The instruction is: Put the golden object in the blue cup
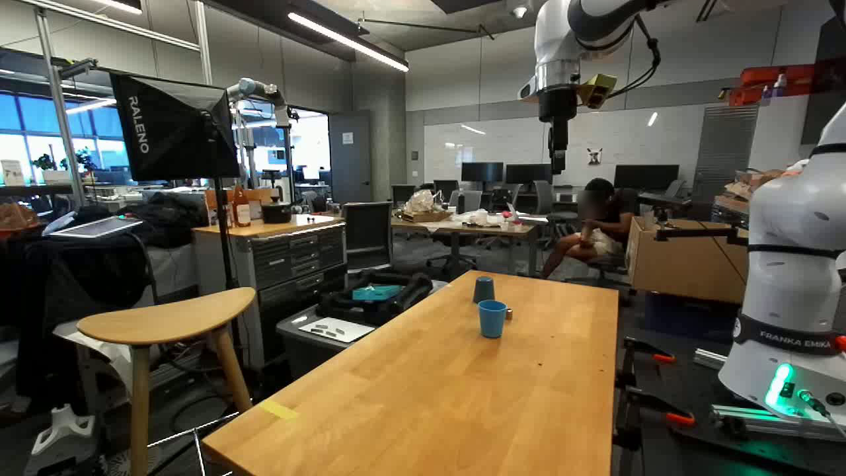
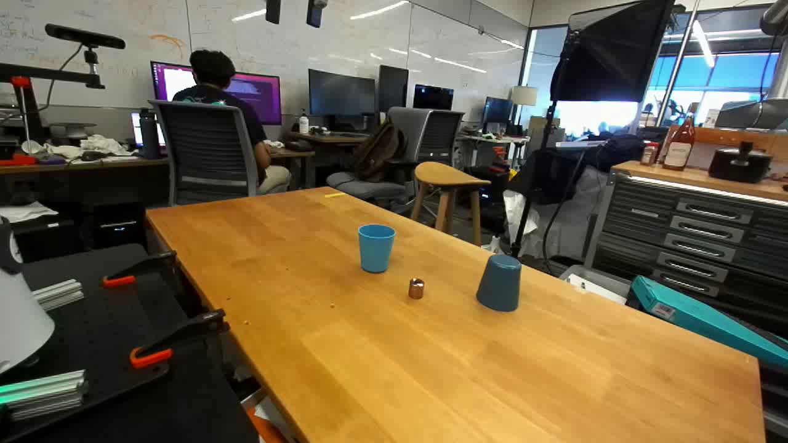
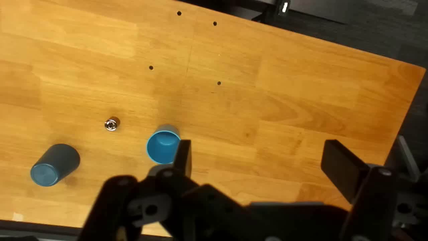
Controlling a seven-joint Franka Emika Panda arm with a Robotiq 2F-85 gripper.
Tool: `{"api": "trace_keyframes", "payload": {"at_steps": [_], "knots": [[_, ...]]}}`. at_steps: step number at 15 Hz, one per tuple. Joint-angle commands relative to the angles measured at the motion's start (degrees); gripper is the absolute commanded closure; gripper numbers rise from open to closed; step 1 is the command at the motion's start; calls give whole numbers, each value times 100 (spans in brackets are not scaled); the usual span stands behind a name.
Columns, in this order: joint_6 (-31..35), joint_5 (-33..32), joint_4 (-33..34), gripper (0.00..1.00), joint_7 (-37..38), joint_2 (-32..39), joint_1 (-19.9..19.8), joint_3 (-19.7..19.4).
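Observation:
The bright blue cup (image 1: 491, 320) stands upright on the wooden table; it also shows in an exterior view (image 2: 376, 249) and the wrist view (image 3: 163, 147), where my left finger slightly overlaps it. The golden object (image 2: 416, 288) is a small shiny copper-gold cylinder standing on the table between the blue cup and a darker cup. It is partly hidden behind the blue cup in an exterior view (image 1: 509, 314) and lies left of it in the wrist view (image 3: 112, 123). My gripper (image 1: 558, 162) is high above the table. In the wrist view (image 3: 255, 149) its fingers are wide apart with nothing between them.
A dark blue-grey cup (image 2: 500, 283) stands upside down near the golden object; the wrist view shows it at lower left (image 3: 55, 165). The long wooden table (image 1: 423, 410) has clamps (image 2: 151, 357) at its robot-side edge. A stool (image 1: 168, 317) stands beside the table.

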Motion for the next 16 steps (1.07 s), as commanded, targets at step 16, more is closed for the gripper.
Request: {"api": "trace_keyframes", "payload": {"at_steps": [16], "knots": [[2504,-1449,1012,0,3090,3799,-887,-126]]}}
